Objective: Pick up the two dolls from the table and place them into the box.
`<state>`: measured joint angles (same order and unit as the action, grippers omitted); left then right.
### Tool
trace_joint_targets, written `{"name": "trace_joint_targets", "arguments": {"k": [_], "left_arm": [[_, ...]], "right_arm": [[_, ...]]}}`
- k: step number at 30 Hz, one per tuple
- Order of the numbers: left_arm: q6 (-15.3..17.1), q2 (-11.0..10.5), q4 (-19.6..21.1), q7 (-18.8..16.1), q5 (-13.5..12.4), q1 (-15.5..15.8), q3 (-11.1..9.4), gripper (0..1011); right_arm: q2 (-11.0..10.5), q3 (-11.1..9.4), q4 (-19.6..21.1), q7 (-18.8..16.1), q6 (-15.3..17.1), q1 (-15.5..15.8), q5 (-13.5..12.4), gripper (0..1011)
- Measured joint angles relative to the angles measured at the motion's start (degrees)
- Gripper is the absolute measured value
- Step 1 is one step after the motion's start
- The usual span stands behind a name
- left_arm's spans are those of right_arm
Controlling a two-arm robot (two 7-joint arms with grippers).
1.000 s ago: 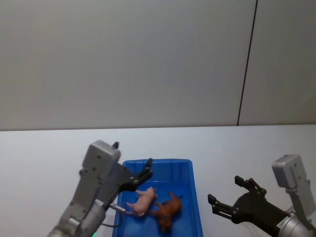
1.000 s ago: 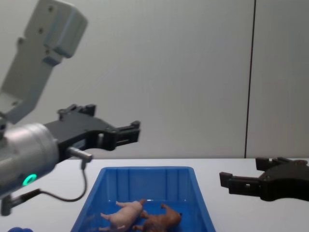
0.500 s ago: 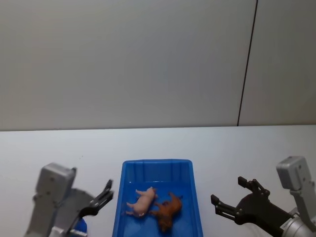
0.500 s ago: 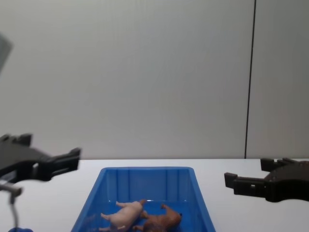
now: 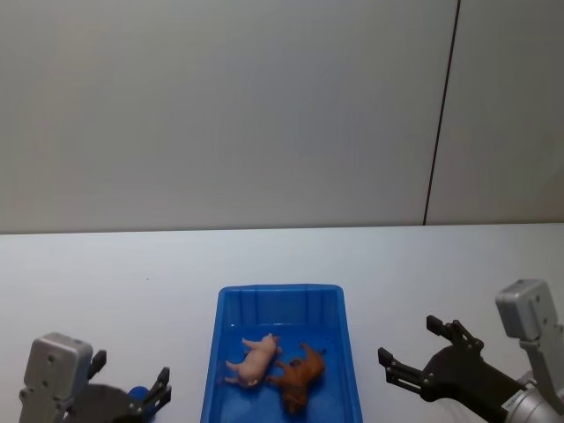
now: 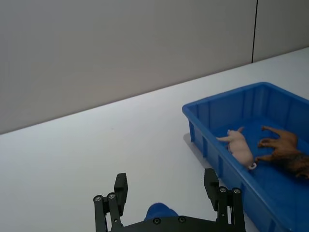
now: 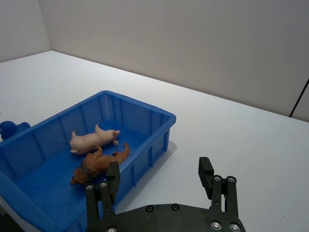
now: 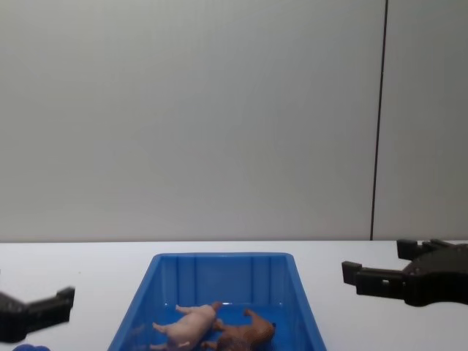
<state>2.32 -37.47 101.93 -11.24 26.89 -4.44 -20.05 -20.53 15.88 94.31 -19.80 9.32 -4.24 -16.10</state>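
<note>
Closest to me, my left claw [image 5: 132, 401] hangs low over the near left of the tabletop [image 5: 423, 264], fingers spread wide and holding nothing; a small blue ball [image 6: 158, 211] sits just under it (fuzzy detail I can't make out). On the near right, my right claw [image 5: 423, 352] hovers above the tabletop beside the box [image 5: 345, 335], its fingers likewise splayed apart and empty. Between the two claws stands the blue box, and both dolls lie inside it on its floor: the pink pig [image 5: 252, 359] on its side toward the left wall, the brown lion [image 5: 298, 374] just beside it on the right, the two touching or nearly so. Beyond the box the tabletop runs back to a grey wall [image 5: 220, 106].
</note>
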Motion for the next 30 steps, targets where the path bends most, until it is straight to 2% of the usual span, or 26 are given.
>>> {"name": "trace_joint_targets", "arguments": {"k": [6, 16, 28, 30], "left_arm": [[-0.2, 0.0, -2.5, 2.8, 1.3, -0.1, 0.3, 1001], [-0.4, 2.0, -8.7, 7.6, 1.9, 1.8, 0.4, 1002], [-0.5, 4.1, -14.3, 11.0, 0.2, 4.5, 0.4, 1002], [-0.3, 4.3, -14.8, 11.4, -0.1, 4.8, 0.4, 961]], "right_arm": [[0.0, 0.0, 0.0, 0.0, 0.0, 0.0, 0.0, 1001], [-0.1, 0.0, 0.0, 0.0, -0.1, 0.1, -0.1, 1001], [-0.1, 0.0, 0.0, 0.0, -0.1, 0.1, -0.1, 1001], [-0.1, 0.0, 0.0, 0.0, -0.1, 0.1, -0.1, 1001]]}}
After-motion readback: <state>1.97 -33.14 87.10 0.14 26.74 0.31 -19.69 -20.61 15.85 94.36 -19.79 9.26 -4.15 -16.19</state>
